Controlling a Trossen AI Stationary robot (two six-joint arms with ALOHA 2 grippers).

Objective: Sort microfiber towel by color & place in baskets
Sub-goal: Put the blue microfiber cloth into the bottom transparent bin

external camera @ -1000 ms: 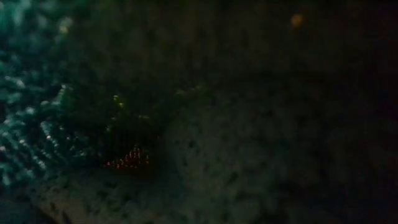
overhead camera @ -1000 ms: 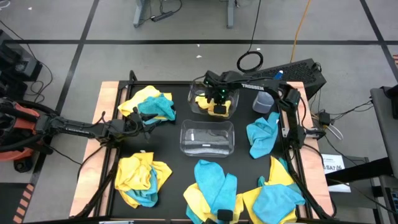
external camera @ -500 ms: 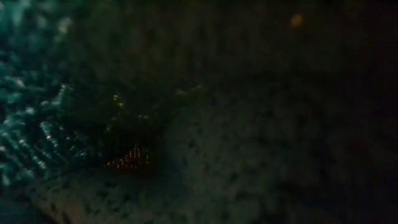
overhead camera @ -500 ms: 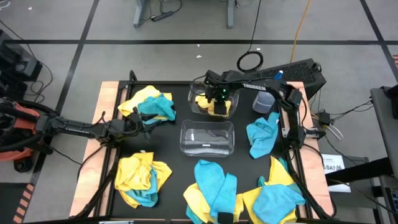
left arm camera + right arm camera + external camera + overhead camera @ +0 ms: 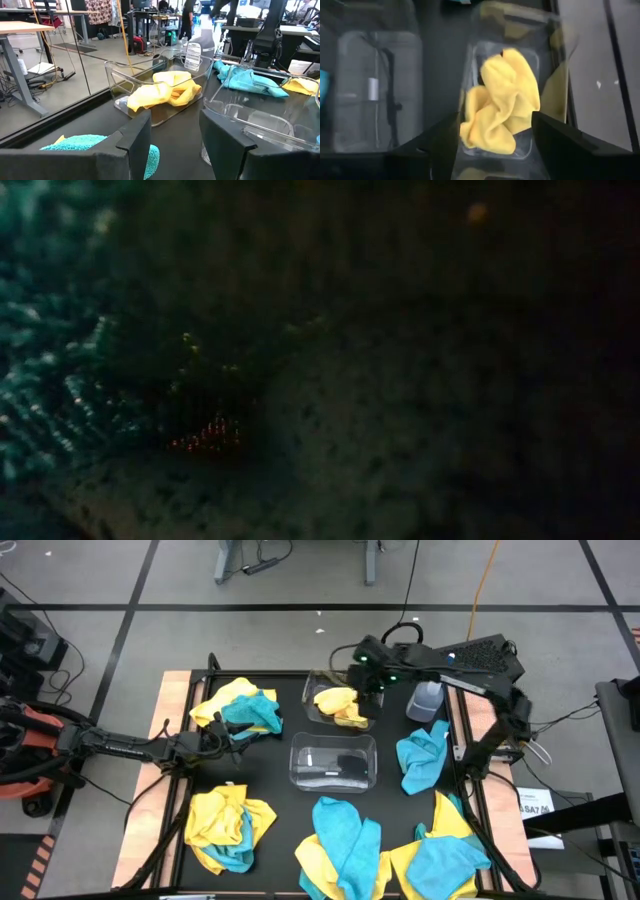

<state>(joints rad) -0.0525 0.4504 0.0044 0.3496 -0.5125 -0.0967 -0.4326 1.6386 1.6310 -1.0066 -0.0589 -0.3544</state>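
My right hand (image 5: 366,668) has come up out of the far basket (image 5: 318,712) and is still moving, now high above it, fingers apart and empty. The yellow towel (image 5: 340,705) lies loose inside that basket. That makes one yellow sorted, I judge. The near basket (image 5: 333,762) holds none. My left hand (image 5: 228,736) waits half open by the mixed pile (image 5: 240,706) left of the far basket.

Dark jointed arms, green-lit right pincer (image 5: 366,673)
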